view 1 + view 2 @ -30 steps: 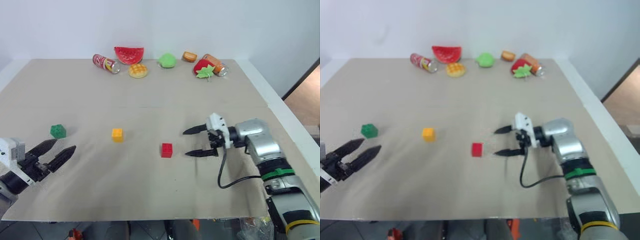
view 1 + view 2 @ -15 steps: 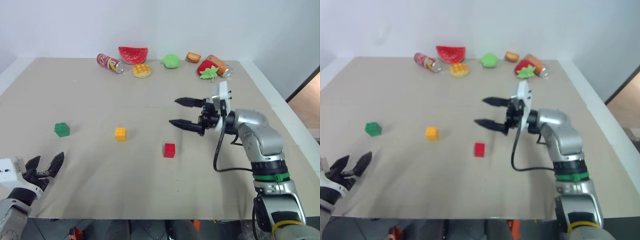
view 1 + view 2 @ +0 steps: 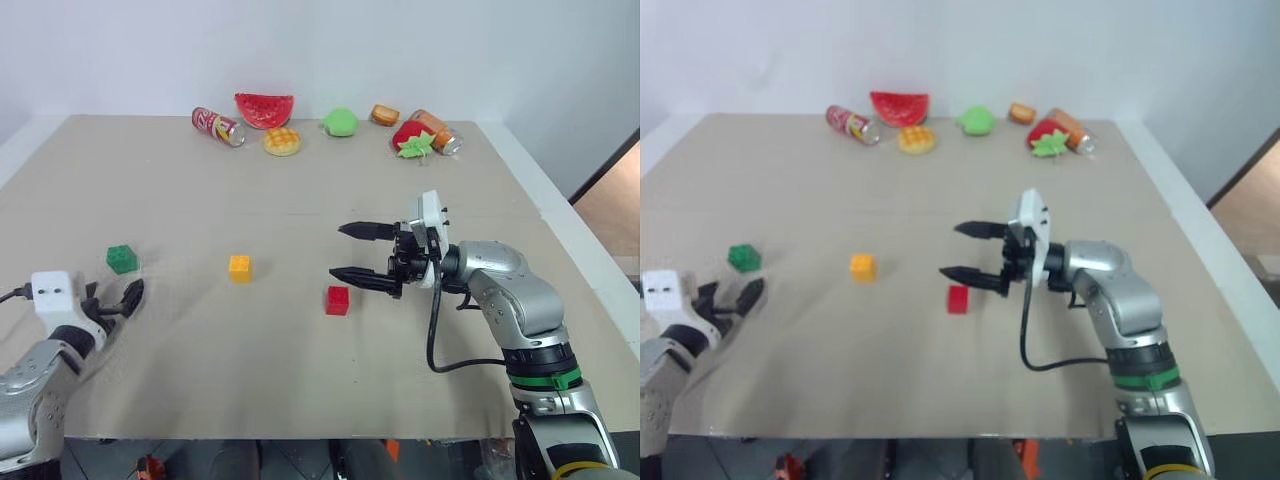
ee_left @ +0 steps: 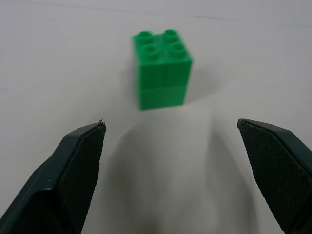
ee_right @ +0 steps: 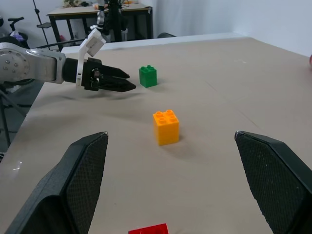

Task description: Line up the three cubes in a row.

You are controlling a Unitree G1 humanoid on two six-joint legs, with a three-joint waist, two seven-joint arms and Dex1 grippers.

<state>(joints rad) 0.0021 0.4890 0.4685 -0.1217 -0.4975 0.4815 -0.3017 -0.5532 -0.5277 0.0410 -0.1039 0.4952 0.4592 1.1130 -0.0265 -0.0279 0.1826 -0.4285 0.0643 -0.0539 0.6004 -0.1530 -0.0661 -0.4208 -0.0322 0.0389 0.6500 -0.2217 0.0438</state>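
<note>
The left gripper (image 3: pixel 118 300) has advanced toward the green cube (image 4: pixel 162 68), fingers spread, empty; the right gripper (image 3: pixel 353 251), also released, hovers above the red cube (image 3: pixel 337 300). The yellow cube (image 3: pixel 239 267) sits between; no row yet.

A lab: paper-covered test table (image 3: pixel 300 180), equipment stands (image 5: pixel 44 19) behind.

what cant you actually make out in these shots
- Red cube: in the right wrist view the bottom edge cuts it off, leaving just its top; the head views show it whole.
- Cans at the table's far edge: labels too small to read in the head views.
- Left gripper: in the head views its jaws are foreshortened behind the wrist; the left wrist view shows them open before the green cube.
</note>
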